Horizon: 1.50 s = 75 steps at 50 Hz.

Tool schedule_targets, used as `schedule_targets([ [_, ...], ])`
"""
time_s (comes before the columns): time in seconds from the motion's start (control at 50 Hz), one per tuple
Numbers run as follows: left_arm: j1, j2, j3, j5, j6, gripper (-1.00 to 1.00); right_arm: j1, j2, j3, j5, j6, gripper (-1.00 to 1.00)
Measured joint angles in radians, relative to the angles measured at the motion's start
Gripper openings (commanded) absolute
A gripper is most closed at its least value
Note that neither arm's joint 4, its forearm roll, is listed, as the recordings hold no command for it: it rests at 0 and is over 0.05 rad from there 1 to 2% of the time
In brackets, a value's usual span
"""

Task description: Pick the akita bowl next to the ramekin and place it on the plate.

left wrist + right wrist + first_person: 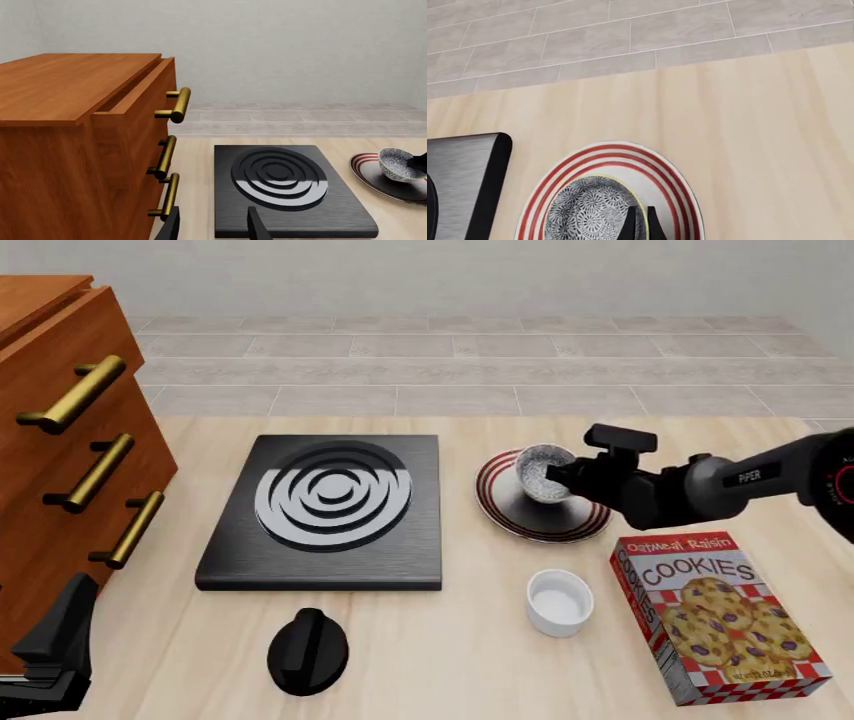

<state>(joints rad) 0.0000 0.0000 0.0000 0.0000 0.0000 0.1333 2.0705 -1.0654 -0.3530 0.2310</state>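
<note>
On the pale wooden desk [441,660], the round white plate with dark red rings [503,502] already has the small grey speckled akita bowl [538,472] over it, tilted, its rim pinched between the right gripper [558,478] jaws, which are closed narrowly on it. We judge the main risk is releasing while it leans, so it rolls off toward the black square slab with silver rings [327,510]. The left gripper [212,226], jaws parted and empty, poses no hazard, nor does the plain white ramekin [558,601].
</note>
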Motion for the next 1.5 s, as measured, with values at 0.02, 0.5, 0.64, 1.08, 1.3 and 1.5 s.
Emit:
schedule_targets([
  [0.02, 0.0, 0.0, 0.0, 0.0, 0.0, 1.0, 0.0, 0.002, -0.001, 0.0, 0.0, -1.0],
  [0.5, 0.0, 0.0, 0.0, 0.0, 0.0, 1.0, 0.009, 0.006, -0.009, 0.033, -0.005, 1.0],
  [0.64, 0.0, 0.0, 0.0, 0.0, 0.0, 1.0, 0.008, -0.004, -0.001, 0.035, -0.008, 1.0],
  [1.08, 0.0, 0.0, 0.0, 0.0, 0.0, 1.0, 0.003, -0.067, 0.045, 0.043, -0.02, 1.0],
  [1.3, 0.0, 0.0, 0.0, 0.0, 0.0, 1.0, 0.002, -0.092, 0.06, 0.047, -0.025, 1.0],
  [1.5, 0.0, 0.0, 0.0, 0.0, 0.0, 1.0, 0.004, -0.122, 0.078, 0.052, -0.027, 1.0],
])
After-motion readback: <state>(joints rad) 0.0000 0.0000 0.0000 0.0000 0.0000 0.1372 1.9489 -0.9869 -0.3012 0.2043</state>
